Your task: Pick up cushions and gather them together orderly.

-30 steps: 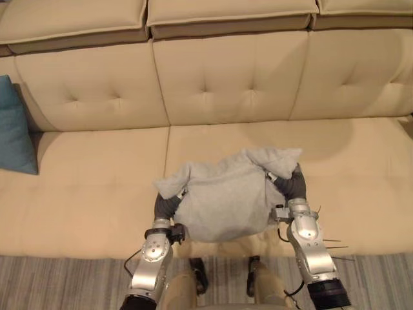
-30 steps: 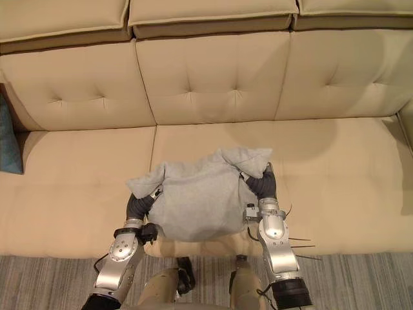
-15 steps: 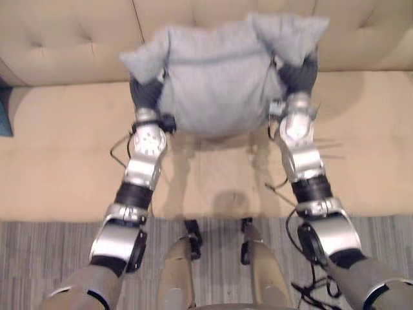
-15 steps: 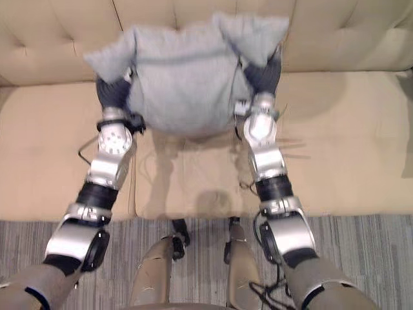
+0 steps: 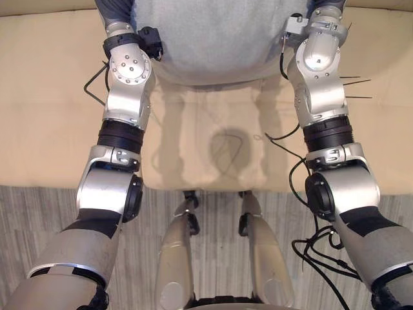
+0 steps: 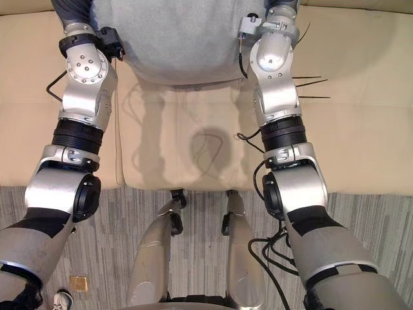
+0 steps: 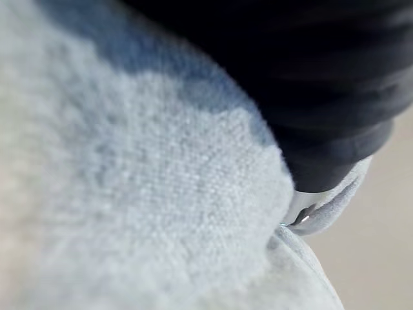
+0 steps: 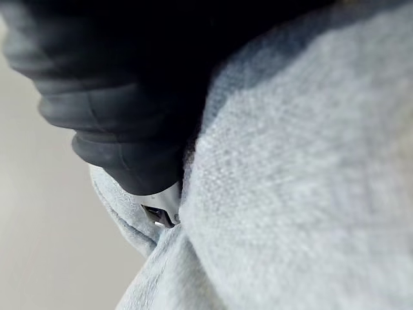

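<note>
A light grey fleecy cushion (image 5: pixel 213 39) hangs above the beige sofa seat (image 5: pixel 39 97), held between my two arms at the upper edge of the eye views. My left hand (image 5: pixel 115 10) presses against its left side and my right hand (image 6: pixel 281 5) against its right side. In the left wrist view the left hand's dark cover (image 7: pixel 322 97) lies tight against the grey cushion fabric (image 7: pixel 148 213). The right wrist view shows the same, with the right hand's dark cover (image 8: pixel 116 97) sunk into the cushion (image 8: pixel 310 194). The cushion casts a shadow on the seat beneath it.
The sofa seat's front edge (image 5: pixel 193 186) runs across the middle of the eye views. Below it lies a grey striped carpet (image 5: pixel 39 219). A small tan square (image 6: pixel 79 283) sits on the carpet at the lower left.
The camera has tipped down, so the backrest and blue cushion have left the picture. My arms have stretched forward with the grey cushion still between them, now clear of the seat's front edge.
</note>
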Available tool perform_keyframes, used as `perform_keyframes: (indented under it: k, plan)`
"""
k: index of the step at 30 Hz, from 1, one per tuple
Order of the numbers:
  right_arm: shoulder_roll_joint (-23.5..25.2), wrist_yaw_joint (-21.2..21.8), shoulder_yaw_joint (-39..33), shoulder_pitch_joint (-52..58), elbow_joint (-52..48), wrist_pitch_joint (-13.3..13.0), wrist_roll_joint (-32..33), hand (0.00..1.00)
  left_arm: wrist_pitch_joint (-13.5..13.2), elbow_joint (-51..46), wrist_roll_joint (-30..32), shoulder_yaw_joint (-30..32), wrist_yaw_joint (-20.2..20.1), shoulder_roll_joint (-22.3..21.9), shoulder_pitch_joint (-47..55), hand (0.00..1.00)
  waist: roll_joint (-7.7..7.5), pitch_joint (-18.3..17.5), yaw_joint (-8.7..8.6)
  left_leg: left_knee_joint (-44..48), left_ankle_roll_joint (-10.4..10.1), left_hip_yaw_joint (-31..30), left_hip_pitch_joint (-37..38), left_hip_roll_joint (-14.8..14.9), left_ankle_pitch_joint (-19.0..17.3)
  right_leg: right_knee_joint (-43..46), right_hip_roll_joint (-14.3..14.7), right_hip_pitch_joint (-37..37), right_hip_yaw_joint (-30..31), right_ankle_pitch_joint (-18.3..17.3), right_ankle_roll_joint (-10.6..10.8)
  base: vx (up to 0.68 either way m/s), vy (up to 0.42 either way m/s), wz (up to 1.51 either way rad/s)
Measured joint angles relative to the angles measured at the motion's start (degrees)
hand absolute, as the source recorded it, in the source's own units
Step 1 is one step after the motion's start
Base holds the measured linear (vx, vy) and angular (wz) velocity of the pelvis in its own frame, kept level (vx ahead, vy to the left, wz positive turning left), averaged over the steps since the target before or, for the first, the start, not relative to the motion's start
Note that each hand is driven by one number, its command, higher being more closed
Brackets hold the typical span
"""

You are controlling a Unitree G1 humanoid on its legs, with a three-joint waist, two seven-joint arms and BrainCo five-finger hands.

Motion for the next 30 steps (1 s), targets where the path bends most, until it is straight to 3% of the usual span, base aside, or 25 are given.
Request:
perform_keyframes:
  k: [10, 13, 18, 25, 28, 30]
  plan:
    - [-7.04, 0.27, -2.85, -5.19, 3.87, 0.0, 7.14, 0.0, -0.01, 2.44, -2.77, 0.37, -3.05, 8.1, -3.52, 0.0, 0.0, 0.01, -0.27, -6.62, -0.03, -1.05, -0.01, -1.0, 4.99, 0.58, -0.84, -2.25, -1.55, 0.0, -0.01, -0.03, -0.03, 0.12]
    - [-10.05, 0.02, -6.8, -5.07, 2.88, 0.02, 10.73, 0.0, 0.0, 0.66, -5.94, 5.1, -3.47, 10.03, -2.68, 0.0, 0.0, 0.01, -0.17, -7.12, -0.02, -0.97, 0.05, -1.53, 5.2, 0.78, -0.89, -2.43, -1.67, 0.0, -0.02, -0.05, -0.014, 0.05]
    - [-18.95, 0.31, -10.97, 2.88, -7.48, -0.61, 15.31, 0.0, -0.58, -4.23, -12.32, 12.08, -3.56, 13.81, 3.89, 0.0, -0.01, 0.0, 0.46, -8.2, 0.01, -0.7, 0.81, -1.53, 5.9, 1.32, -0.99, -2.48, -1.59, -0.04, -0.02, -0.03, -0.016, 0.0]
    - [-20.28, 4.94, -11.71, 18.09, -13.37, -2.37, 18.22, 0.0, -1.46, -11.09, -13.32, 13.37, -7.57, 13.18, 17.92, 0.0, -0.06, -0.08, 0.4, -8.77, -0.03, -0.55, 3.37, -1.11, 5.86, 2.15, -0.99, -0.52, -1.5, -1.07, -0.25, -0.04, -0.02, -0.01]
    - [-17.59, 6.98, -14.47, 29.44, -17.18, -2.53, 18.29, 0.0, -1.75, -17.35, -13.26, 13.26, -9.51, 8.7, 28.18, 0.0, -0.06, -0.1, 0.92, -8.7, -0.03, -0.47, 4.59, -0.75, 5.86, 2.17, -0.67, 0.73, -1.53, -1.36, -0.2, -0.03, -0.04, -0.02]
    - [-13.13, 7.95, -16.16, 38.98, -19.93, -2.61, 18.23, 0.0, -2.0, -21.07, -12.82, 12.42, -11.08, 3.09, 36.92, 0.0, -0.07, -0.19, 0.86, -8.62, -0.38, -0.64, 6.6, -0.66, 5.52, 2.32, -0.6, 2.9, -1.69, -2.35, -0.03, 0.0, -0.038, 0.03]
